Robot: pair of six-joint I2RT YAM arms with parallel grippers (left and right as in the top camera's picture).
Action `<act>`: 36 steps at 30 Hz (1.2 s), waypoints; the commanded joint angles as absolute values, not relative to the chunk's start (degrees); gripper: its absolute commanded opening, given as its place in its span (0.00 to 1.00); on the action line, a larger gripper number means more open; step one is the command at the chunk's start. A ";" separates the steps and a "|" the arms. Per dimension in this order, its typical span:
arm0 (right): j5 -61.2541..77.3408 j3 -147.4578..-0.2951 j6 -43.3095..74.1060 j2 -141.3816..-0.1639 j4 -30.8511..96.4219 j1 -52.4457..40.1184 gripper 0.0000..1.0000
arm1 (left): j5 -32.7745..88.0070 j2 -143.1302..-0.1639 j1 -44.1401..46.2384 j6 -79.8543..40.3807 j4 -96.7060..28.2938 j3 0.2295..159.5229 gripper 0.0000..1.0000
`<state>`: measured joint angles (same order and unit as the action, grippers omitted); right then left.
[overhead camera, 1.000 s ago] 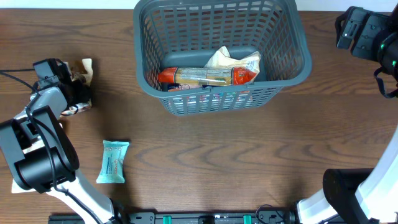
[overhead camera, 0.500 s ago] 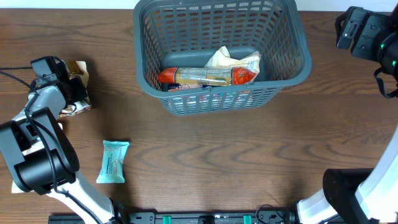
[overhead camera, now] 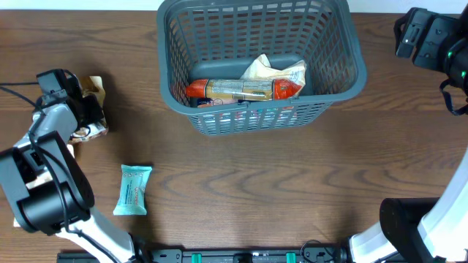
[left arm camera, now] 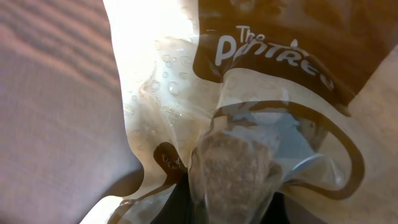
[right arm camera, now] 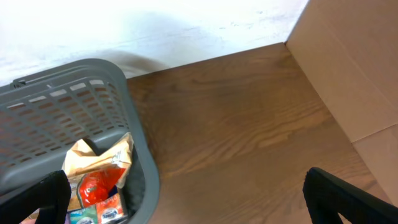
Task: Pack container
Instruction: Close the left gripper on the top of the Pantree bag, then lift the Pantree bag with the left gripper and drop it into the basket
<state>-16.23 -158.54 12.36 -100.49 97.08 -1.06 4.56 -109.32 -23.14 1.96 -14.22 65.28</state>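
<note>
Holding a brown snack bag (overhead camera: 93, 86), the left gripper (overhead camera: 82, 111) sits close to the left edge of the table (overhead camera: 292, 183). Its fingers look closed on the bag, which fills the left wrist view right up close.

The container (overhead camera: 248, 117) stands at the middle of the far edge. Its long side runs left to right. From the left gripper it lies to the right and a little toward the far edge, well apart, with bare wood between. A long red-tipped packet (overhead camera: 241, 89) and a pale bag already lie inside.

The right gripper (overhead camera: 412, 35) hangs by the far right corner, just past the container's right side. Its fingers are spread wide and hold nothing.

I think the left arm must carry the bag right, over the near-left rim. A teal packet (overhead camera: 134, 188) waits near the front left corner, closer to the left arm.
</note>
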 commanded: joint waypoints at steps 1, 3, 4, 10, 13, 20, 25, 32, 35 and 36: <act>-16.03 -158.41 11.94 -100.73 97.27 -0.82 0.99 | 4.16 -103.18 -23.33 2.94 -14.48 64.64 0.06; -16.03 -158.41 11.94 -100.73 97.27 -0.82 0.99 | 4.16 -100.36 -23.33 2.94 -14.48 64.64 0.06; -16.03 -158.41 11.94 -100.73 97.27 -0.82 0.99 | 4.16 -98.70 -23.33 2.94 -14.48 64.64 0.06; -16.03 -158.41 11.94 -100.73 97.27 -0.82 0.99 | 4.23 -89.76 -23.31 2.94 -14.48 64.64 0.06; -16.03 -158.41 11.94 -100.73 97.27 -0.82 0.99 | 4.82 -85.67 -23.27 2.98 -14.44 64.64 0.06; -16.03 -158.41 11.94 -100.73 97.25 -0.82 0.99 | 14.83 -77.80 -23.27 3.33 -11.09 64.64 0.06; -16.03 -158.41 11.94 -100.73 97.27 -0.82 0.99 | 31.92 -72.79 -23.27 3.20 -1.65 64.64 0.06; -16.03 -158.41 11.94 -100.73 97.27 -0.82 0.99 | 56.07 -69.19 -20.05 -1.39 22.20 64.64 0.06; -16.03 -158.41 11.94 -100.73 97.27 -0.82 0.99 | 62.06 -69.30 -15.68 -3.31 31.97 64.64 0.06; -16.03 -158.41 11.94 -100.73 97.27 -0.82 0.99 | 62.89 -69.34 -13.80 -3.29 33.50 64.64 0.06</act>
<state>-16.21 -158.52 12.36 -100.49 97.10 -1.06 52.12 -69.36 -17.39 -0.91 30.83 64.29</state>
